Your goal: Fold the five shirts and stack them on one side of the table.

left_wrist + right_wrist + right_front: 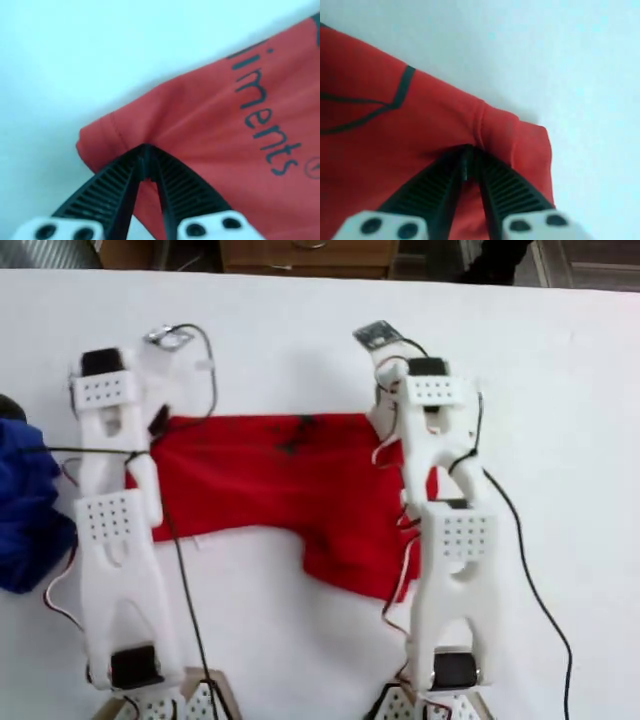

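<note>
White table (560, 390): left tool (145, 156), right tool (466, 152) each pinching red shirt (290, 480) corner; lift evenly, cloth taut.

White table (560, 350) spreads wide and bare-topped out to the far edge. Beyond that edge, there's a wooden cabinet (262, 255) with a metal drawer handle (310, 244) up top. Off at the far left corner, something grey and ribbed (45, 252), can't tell what.

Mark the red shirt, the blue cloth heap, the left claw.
red fabric shirt (270, 480): high view, middle of its body.
blue crumpled cloth heap (30, 505): high view, centre.
left claw (145, 161): left wrist view, between its tips.
</note>
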